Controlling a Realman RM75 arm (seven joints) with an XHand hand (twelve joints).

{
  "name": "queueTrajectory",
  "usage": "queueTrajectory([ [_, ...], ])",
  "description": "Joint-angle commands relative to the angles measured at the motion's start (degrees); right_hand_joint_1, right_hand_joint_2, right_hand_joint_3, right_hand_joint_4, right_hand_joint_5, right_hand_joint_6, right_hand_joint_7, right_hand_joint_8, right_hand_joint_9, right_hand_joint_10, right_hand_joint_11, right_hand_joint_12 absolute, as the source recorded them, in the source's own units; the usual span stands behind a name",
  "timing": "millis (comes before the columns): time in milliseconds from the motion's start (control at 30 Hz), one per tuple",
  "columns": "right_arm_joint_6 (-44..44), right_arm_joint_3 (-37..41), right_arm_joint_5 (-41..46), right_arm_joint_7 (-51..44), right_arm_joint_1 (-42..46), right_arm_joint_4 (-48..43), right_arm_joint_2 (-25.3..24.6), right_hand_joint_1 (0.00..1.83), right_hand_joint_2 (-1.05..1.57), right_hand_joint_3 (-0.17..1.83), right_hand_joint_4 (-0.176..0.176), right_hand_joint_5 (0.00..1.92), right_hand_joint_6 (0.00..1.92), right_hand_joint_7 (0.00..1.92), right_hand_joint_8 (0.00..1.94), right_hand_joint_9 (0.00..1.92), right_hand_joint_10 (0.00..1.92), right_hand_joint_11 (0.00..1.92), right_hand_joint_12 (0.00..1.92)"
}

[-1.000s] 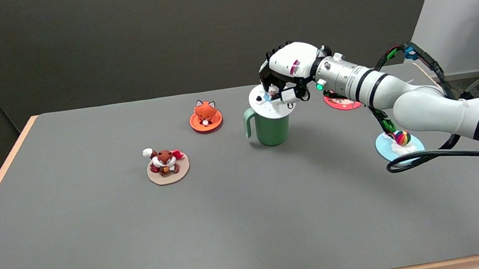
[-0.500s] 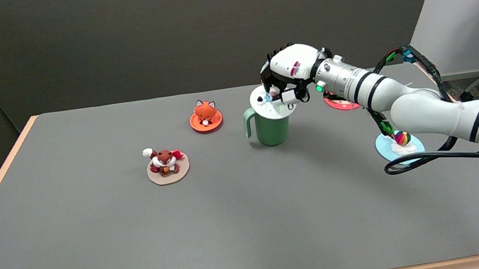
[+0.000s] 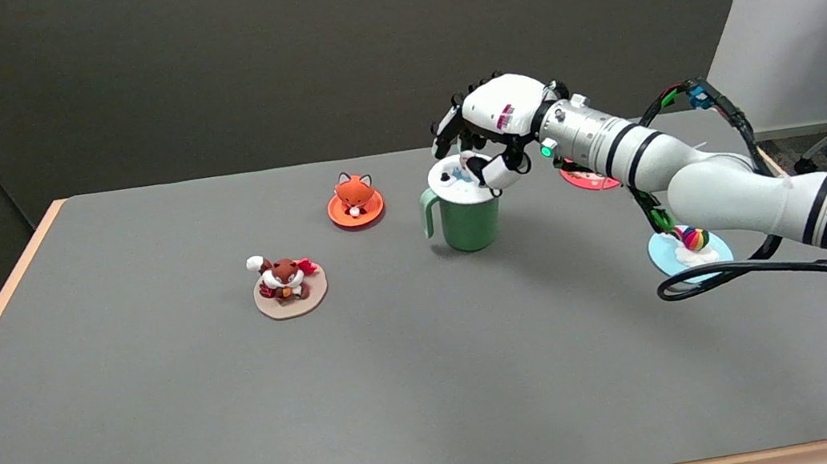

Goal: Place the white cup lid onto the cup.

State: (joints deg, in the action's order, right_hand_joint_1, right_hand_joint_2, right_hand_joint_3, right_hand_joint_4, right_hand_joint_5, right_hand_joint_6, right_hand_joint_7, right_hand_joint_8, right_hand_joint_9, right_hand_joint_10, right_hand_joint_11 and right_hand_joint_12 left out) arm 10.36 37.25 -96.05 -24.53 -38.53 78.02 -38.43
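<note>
A green cup (image 3: 471, 224) with a handle on its left stands at the table's middle back. The white cup lid (image 3: 451, 182), with a small figure on top, lies flat on the cup's rim. My right hand (image 3: 495, 119) hovers just above and behind the lid, with its fingers (image 3: 445, 126) spread and lifted off it. The thumb curls down close to the lid's right edge. Whether it still touches the lid is unclear. The lid's right side is hidden by the hand.
An orange lid with a fox figure (image 3: 355, 201) lies left of the cup. A tan lid with a squirrel figure (image 3: 289, 286) lies further left and nearer. A red lid (image 3: 585, 177) shows behind my forearm, and a blue lid with a colourful ball (image 3: 689, 248) lies under the arm beside a black cable (image 3: 711, 279).
The fingers that were curled around the lid's figure have spread apart and risen. The lid has settled level on the cup's rim.
</note>
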Motion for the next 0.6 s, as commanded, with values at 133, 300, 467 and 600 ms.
queueTrajectory([
  [133,0.3,3.2,-0.7,-0.7,0.1,3.2,0.7,1.03,0.71,1.0,0.176,0.69,0.18,0.88,0.18,1.02,0.31,0.72,1.31],
  [300,0.3,8.3,-3.3,-1.4,2.7,5.7,1.9,1.0,0.68,1.02,0.176,0.64,0.19,0.77,0.17,0.96,0.29,0.75,1.15],
  [467,0.4,15.1,-3.4,-3.6,7.3,6.7,2.6,0.98,0.67,1.03,0.176,0.63,0.2,0.74,0.17,0.93,0.27,0.83,0.9],
  [600,1.4,22.5,-3.4,-4.1,13.1,6.3,3.2,0.98,0.69,1.03,0.176,0.67,0.2,0.76,0.17,0.93,0.26,0.83,0.88],
])
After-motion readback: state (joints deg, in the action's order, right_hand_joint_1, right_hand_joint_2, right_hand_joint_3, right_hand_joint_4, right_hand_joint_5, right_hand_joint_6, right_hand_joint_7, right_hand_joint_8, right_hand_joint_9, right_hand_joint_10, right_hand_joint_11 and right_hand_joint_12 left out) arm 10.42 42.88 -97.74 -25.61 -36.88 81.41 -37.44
